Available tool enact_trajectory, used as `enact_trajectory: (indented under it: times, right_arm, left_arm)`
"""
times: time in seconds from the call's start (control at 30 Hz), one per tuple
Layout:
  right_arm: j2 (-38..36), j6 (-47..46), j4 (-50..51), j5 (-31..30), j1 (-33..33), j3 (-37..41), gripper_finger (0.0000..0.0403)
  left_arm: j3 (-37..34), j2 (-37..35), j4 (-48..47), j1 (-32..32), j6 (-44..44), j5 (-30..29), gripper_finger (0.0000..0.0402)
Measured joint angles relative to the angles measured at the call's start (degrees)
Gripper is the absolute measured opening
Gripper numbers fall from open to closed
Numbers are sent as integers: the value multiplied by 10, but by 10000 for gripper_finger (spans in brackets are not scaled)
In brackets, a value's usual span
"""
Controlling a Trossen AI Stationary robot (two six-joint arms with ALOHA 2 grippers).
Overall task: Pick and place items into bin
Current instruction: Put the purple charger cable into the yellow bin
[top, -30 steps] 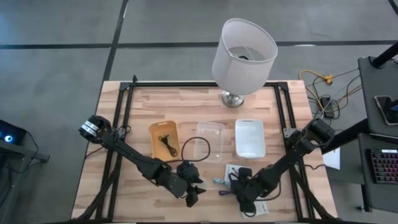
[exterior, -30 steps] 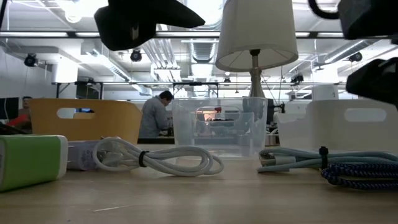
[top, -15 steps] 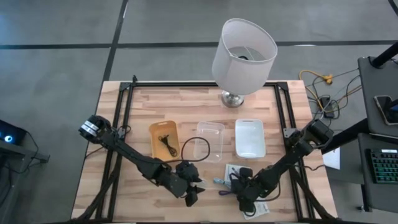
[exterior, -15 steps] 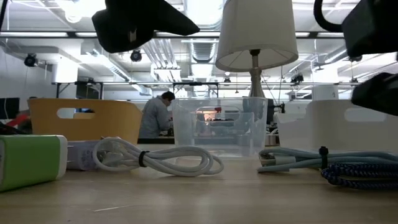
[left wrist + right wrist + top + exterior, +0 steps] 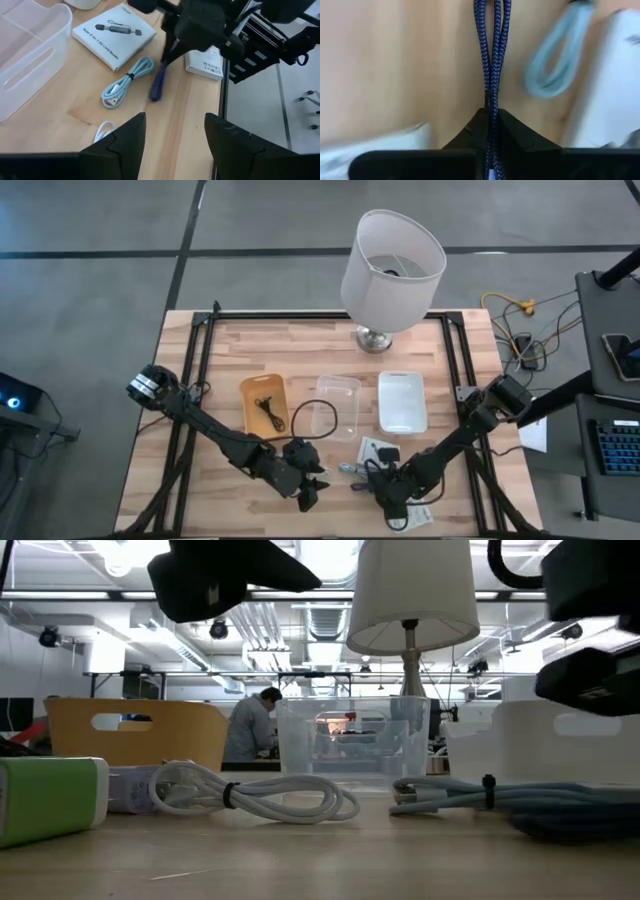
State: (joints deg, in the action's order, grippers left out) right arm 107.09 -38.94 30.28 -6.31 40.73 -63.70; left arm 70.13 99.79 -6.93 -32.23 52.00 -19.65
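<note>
Behind the desk [image 5: 300,345] lay an open workshop hall with ceiling ducts, where a person [image 5: 247,726] stood at a far bench. On the wooden desk we recorded a large white lamp [image 5: 392,258] at the far edge and three bins in a row: an orange bin [image 5: 263,403] holding a small black cable [image 5: 268,410], a clear bin [image 5: 338,406] at centre, and a white bin [image 5: 402,402] to its right. A thin black cable loop [image 5: 312,418] on our left arm arched over the clear bin's left side.

Our right hand [image 5: 392,498] was near the desk's front edge, right of centre. The right wrist view showed its fingers closed on a dark blue braided cable [image 5: 492,55], the doubled strand pinched between them and hanging straight. In the left wrist view the same cable [image 5: 161,80] hung from the right hand [image 5: 172,47] just above the wood.

Just beside it lay a pale-blue coiled cable [image 5: 126,82], and beyond that a white printed card [image 5: 114,34] showing an adapter. A second white packet [image 5: 205,62] lay partly under the right hand.

Our left hand [image 5: 308,492] hovered at the front, left of centre, with its fingers [image 5: 122,145] apart and nothing between them. A white coiled cable [image 5: 255,796] and a green-and-white block [image 5: 50,800] lay near the front edge in the low view.
</note>
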Motion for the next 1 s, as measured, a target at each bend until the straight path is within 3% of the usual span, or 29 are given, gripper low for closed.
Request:
enact_trajectory:
  times: [0.17,0.5,0.63,0.77,1.0]
  right_arm:
    - [-46,4,51,0,13,-46,14]
    - [-126,38,121,-100,-44,-102,13]
    - [-127,86,133,-76,-66,-129,13]
    - [-124,114,160,-40,-83,-154,13]
    - [-123,134,154,-32,-114,-161,13]
  left_arm:
    - [0,-7,0,0,-7,-3,187]
    - [41,-27,-1,19,-101,-23,209]
    - [55,-27,-10,27,-195,-20,242]
    - [70,-27,-77,26,-300,-13,266]
    - [71,-29,-92,35,-320,3,275]
